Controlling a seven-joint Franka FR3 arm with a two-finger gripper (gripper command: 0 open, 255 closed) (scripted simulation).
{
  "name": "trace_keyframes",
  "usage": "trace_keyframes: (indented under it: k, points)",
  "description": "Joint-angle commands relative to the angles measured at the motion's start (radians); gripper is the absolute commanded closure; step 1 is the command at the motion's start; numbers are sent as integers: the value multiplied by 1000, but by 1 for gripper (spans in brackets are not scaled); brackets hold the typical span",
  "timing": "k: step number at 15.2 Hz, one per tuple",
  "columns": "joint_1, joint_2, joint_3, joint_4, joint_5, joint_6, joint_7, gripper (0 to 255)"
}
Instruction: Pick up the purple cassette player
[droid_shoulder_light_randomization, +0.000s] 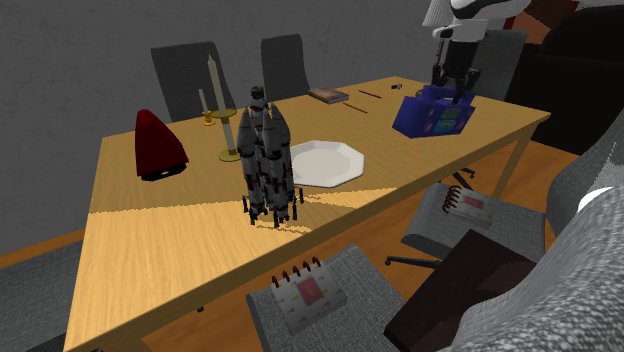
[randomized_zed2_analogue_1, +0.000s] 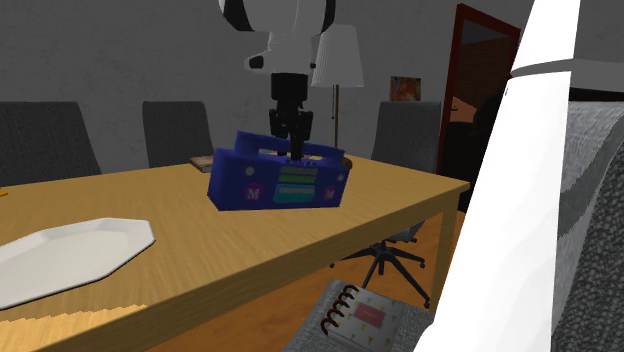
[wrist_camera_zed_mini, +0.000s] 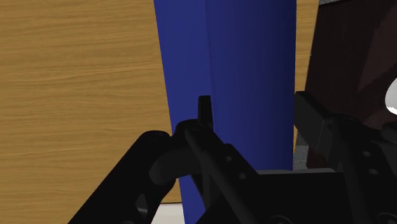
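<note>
Got the gripper (randomized_zed2_analogue_1: 293, 150) pinching the top edge of the blue cassette player (randomized_zed2_analogue_1: 280, 185), with the black fingers (wrist_camera_zed_mini: 203, 114) pressed on opposite faces of its body in the wrist view. Found the cassette player tilted over the far end of the wooden table (droid_shoulder_light_randomization: 180, 250), near the corner at the shoulder view's right, well apart from the white plate (droid_shoulder_light_randomization: 325, 162) and the grey rocket model (droid_shoulder_light_randomization: 268, 160) mid-table. Can't tell whether its base touches the tabletop.
</note>
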Motion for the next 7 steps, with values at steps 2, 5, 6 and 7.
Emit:
trace_keyframes:
  k: [2,5,6,7]
  points:
    - [0,3,-1,47,4,-41,-3,255]
    - [0,14,-3,96,11,-83,-7,255]
    - [0,14,-3,98,11,-85,-7,255]
    - [0,14,-3,98,11,-85,-8,255]
